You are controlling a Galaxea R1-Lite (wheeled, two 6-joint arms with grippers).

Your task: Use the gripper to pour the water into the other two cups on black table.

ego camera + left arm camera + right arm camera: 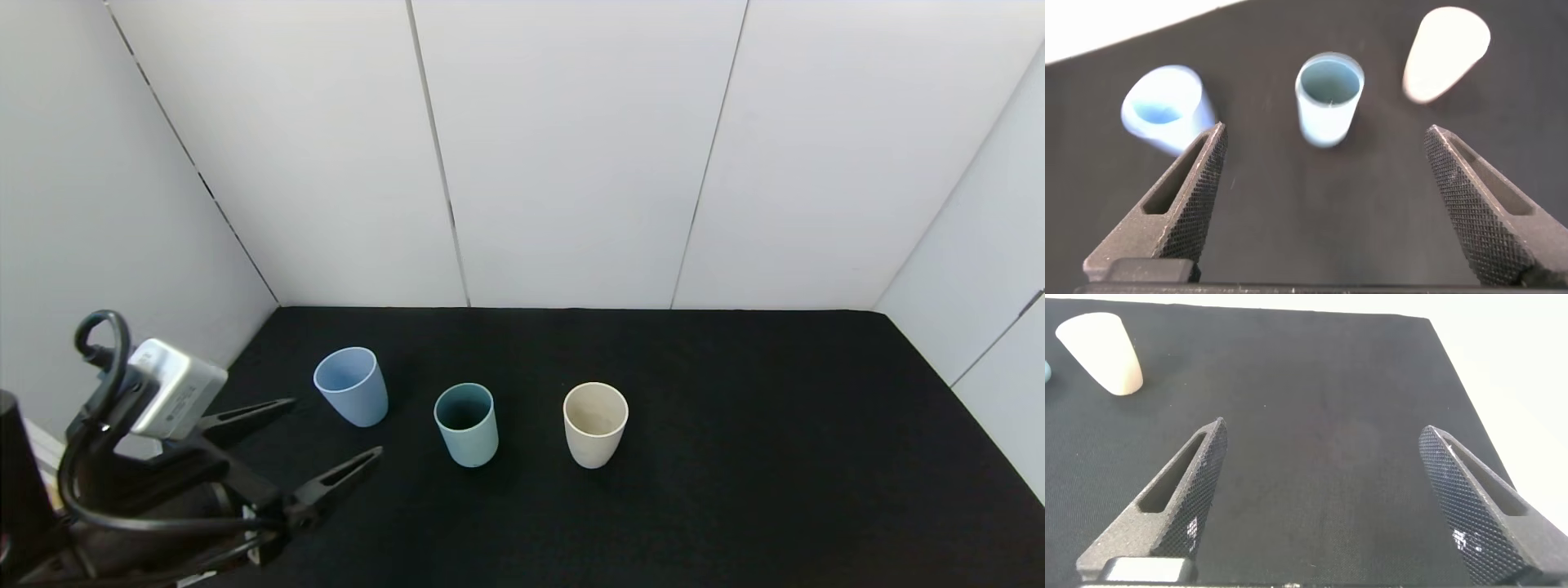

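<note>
Three tumblers stand upright in a row on the black table [735,457]: a light blue cup [352,385] on the left, a teal-green cup [466,424] in the middle, a cream-white cup [595,424] on the right. My left gripper [331,429] is open and empty at the table's front left, short of the teal-green cup and beside the light blue one. The left wrist view shows the light blue cup [1163,110], the teal-green cup [1327,98] and the cream-white cup [1445,53] beyond the open gripper [1323,139]. My right gripper [1323,437] is open and empty over bare table; the cream-white cup [1100,351] lies far off.
White panel walls close in the table at the back and on both sides. The table's right edge [1454,367] shows in the right wrist view. Bare black cloth spreads in front of and to the right of the cups.
</note>
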